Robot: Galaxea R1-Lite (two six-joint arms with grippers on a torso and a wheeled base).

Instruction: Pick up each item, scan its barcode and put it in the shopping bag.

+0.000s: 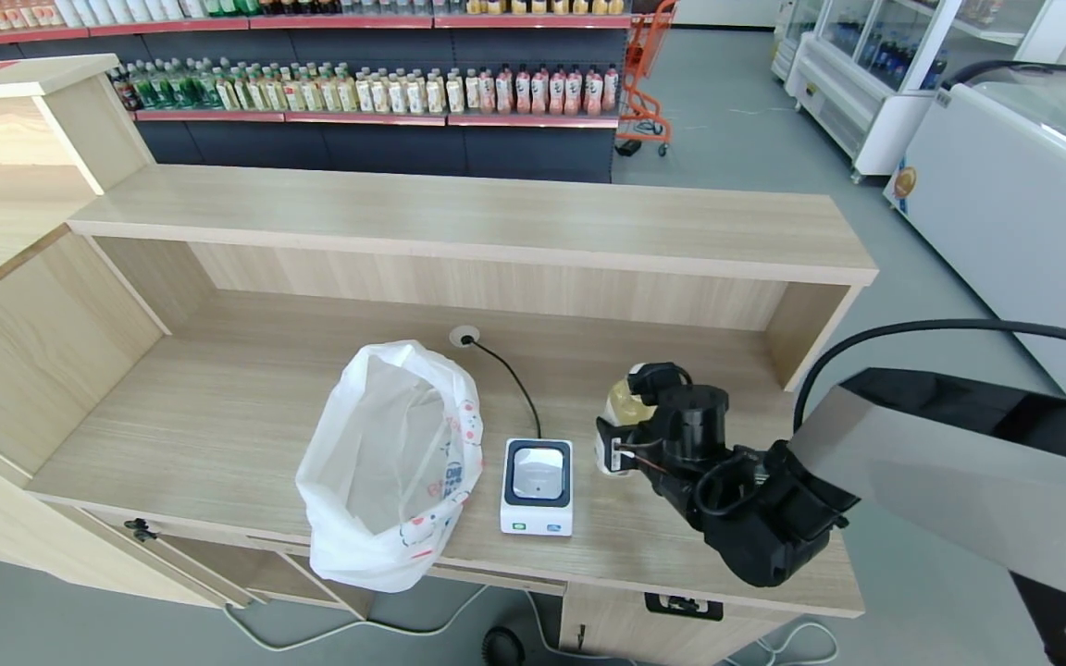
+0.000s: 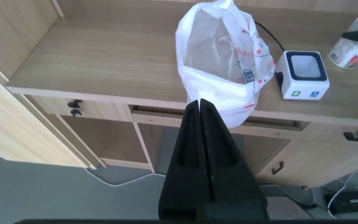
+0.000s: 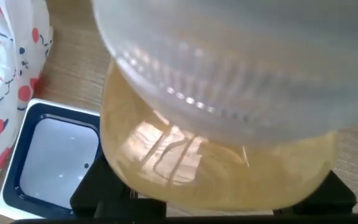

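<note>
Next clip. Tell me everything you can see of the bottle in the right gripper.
The bottle is clear plastic with smooth walls. It holds pale yellow liquid and has a light label on part of its body. It is tilted and clamped by the right gripper, with the black fingers on either side. It sits just right of the scanner, over the wooden counter. I cannot tell whether it touches the counter.

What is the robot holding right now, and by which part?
The right gripper is shut on the bottle of yellowish drink, across its body. The left gripper holds nothing.
</note>
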